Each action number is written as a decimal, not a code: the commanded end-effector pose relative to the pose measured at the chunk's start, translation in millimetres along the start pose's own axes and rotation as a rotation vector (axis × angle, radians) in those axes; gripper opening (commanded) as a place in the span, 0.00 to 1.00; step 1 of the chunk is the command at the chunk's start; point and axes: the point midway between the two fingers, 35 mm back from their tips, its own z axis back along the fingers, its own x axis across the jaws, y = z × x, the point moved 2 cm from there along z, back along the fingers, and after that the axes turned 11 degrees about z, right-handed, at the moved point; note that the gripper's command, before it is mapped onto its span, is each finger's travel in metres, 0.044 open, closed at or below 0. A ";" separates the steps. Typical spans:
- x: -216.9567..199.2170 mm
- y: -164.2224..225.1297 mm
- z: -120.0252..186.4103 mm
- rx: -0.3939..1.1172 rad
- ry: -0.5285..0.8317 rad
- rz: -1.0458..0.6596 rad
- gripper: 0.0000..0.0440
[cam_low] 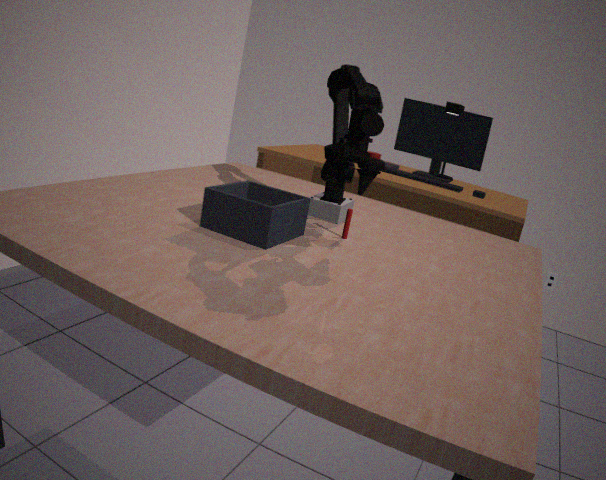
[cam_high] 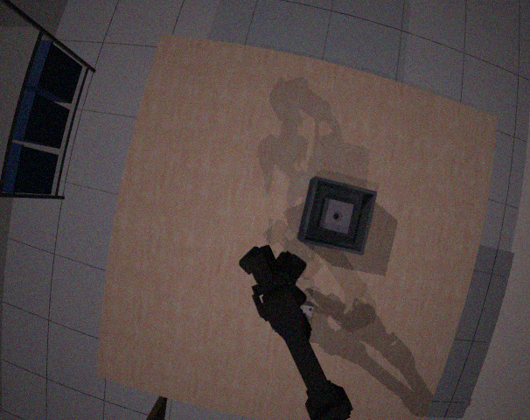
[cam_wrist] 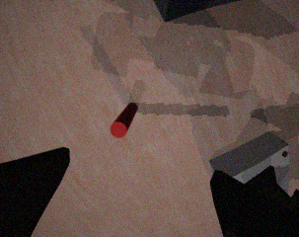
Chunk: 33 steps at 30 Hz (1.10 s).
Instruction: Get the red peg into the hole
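Observation:
The red peg (cam_low: 347,223) (cam_wrist: 123,122) stands upright on the table, outside the box. In the top view the arm hides it. The open dark grey box (cam_high: 306,212) (cam_low: 236,219) stands beside the peg, and a corner of it shows at the top of the wrist view. In the top view the light plate (cam_high: 345,224) lies at the box's bottom, with a dark, empty hole (cam_high: 336,215) at its middle. My gripper (cam_wrist: 141,169) is wide open and empty, above the table. In the wrist view the peg lies ahead of the gap between the fingertips, not between them.
The white arm base (cam_low: 324,209) (cam_wrist: 262,160) stands behind the peg and box in the exterior view. Shadows of the arm and box fall across the wooden table (cam_high: 188,180) (cam_low: 422,320). A desk with a monitor (cam_low: 443,134) stands beyond the table.

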 end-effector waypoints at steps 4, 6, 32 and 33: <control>13.1 -6.1 -18.4 0.005 0.074 -0.039 1.00; 16.1 -7.1 -23.8 0.005 0.089 -0.041 1.00; 27.6 -12.2 -74.4 -0.034 0.180 -0.004 0.95; 27.5 -12.2 -75.7 -0.034 0.181 -0.004 0.93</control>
